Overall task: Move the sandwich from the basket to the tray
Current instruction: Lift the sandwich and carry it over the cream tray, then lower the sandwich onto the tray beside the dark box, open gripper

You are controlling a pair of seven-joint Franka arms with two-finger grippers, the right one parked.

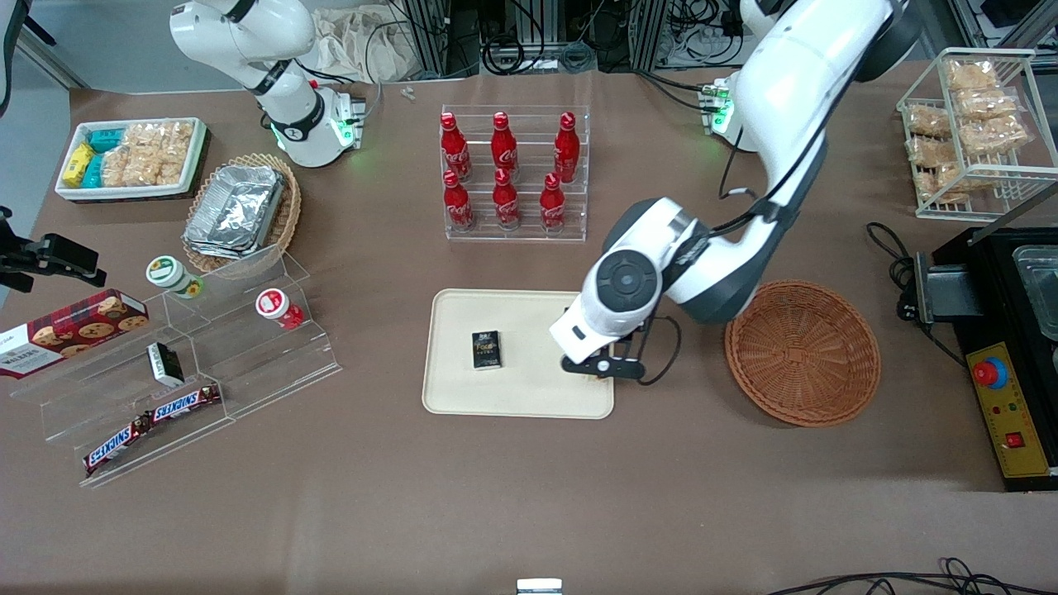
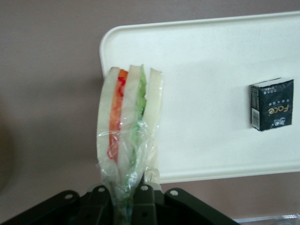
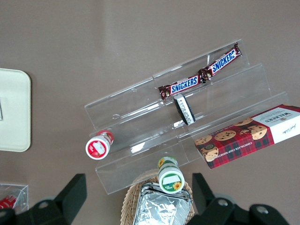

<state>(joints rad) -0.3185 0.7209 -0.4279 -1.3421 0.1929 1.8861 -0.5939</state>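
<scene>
While tool (image 2: 125,197) is gripping sandwich (image 2: 129,136) over tray (image 2: 211,70) edge, placing step nearing; next: lowering inward, releasing.

Left arm bent low, claw (image 1: 602,364) pointing down, fingers clamped.

Black fingers (image 2: 140,199) pinch the clear wrap of the sandwich (image 2: 129,140): three pale bread slices with an orange-red layer and a green layer between them. Under the sandwich tip lies a cream tray (image 2: 211,70), plain and unpatterned. On the tray, well away from the fingers, sits a small black box (image 2: 272,110) with gold lettering. The table (image 2: 47,93) is dull brown. Beside the gripper (image 1: 602,364), which is black on a white arm, a basket (image 1: 802,351) shows a reddish-brown woven pattern.
</scene>
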